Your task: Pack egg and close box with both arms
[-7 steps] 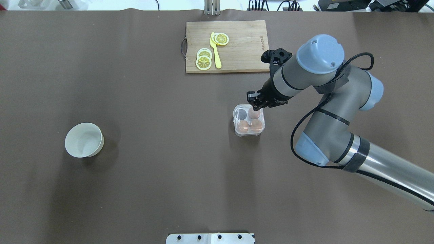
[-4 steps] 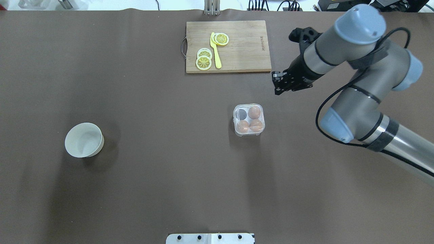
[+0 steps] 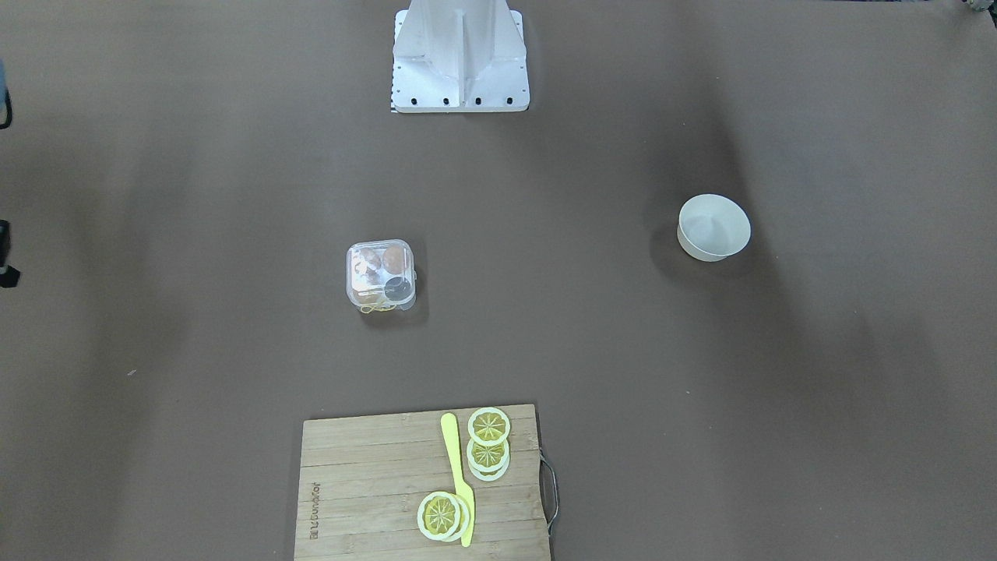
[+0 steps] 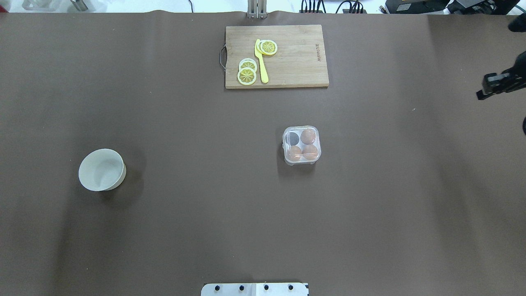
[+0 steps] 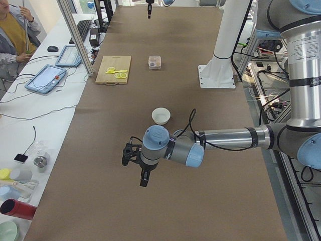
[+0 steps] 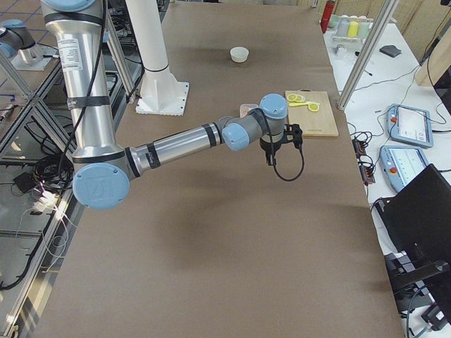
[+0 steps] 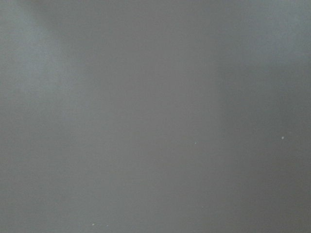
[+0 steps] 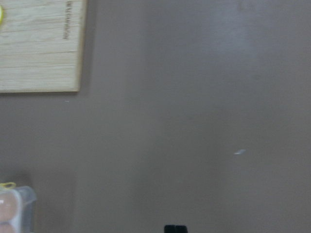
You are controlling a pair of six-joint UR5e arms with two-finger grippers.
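Clear-plastic box (image 3: 380, 274) sits square-on, its yellow clasp (image 3: 378, 308) facing the cutting board (image 3: 366, 467).

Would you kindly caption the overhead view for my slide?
Clear box with three eggs at centre; right gripper at the frame's edge.

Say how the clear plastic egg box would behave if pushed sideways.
The small square clear-plastic egg box looks low and light, so it would probably slide, not tip. With three orange-brown eggs and one empty cup, it may swivel.
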